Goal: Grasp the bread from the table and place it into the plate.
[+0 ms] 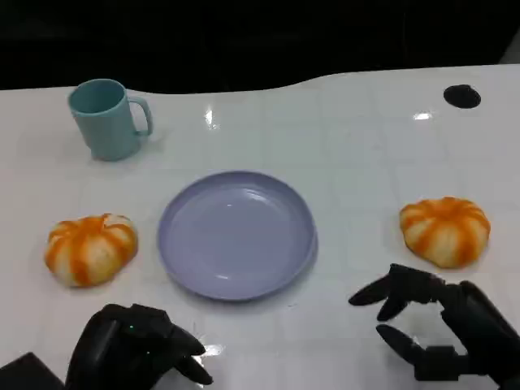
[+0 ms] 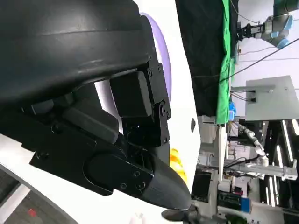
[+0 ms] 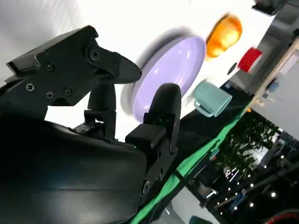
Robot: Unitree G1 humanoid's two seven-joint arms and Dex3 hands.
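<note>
Two orange-and-white striped breads lie on the white table, one (image 1: 90, 248) left of the plate and one (image 1: 445, 230) right of it. The lavender plate (image 1: 236, 234) sits in the middle with nothing on it. My left hand (image 1: 134, 347) hovers low near the front edge, below the left bread, holding nothing. My right hand (image 1: 435, 325) hovers just below the right bread with its fingers spread and nothing between them. The right wrist view shows the plate (image 3: 173, 70) and the far bread (image 3: 224, 32) past my fingers (image 3: 161, 116). The left wrist view shows the plate's rim (image 2: 166, 60) and a bit of bread (image 2: 179, 164).
A teal mug (image 1: 107, 119) stands at the back left, also in the right wrist view (image 3: 211, 98). A small black round mark (image 1: 461, 96) sits at the table's back right. The table's far edge runs behind the mug.
</note>
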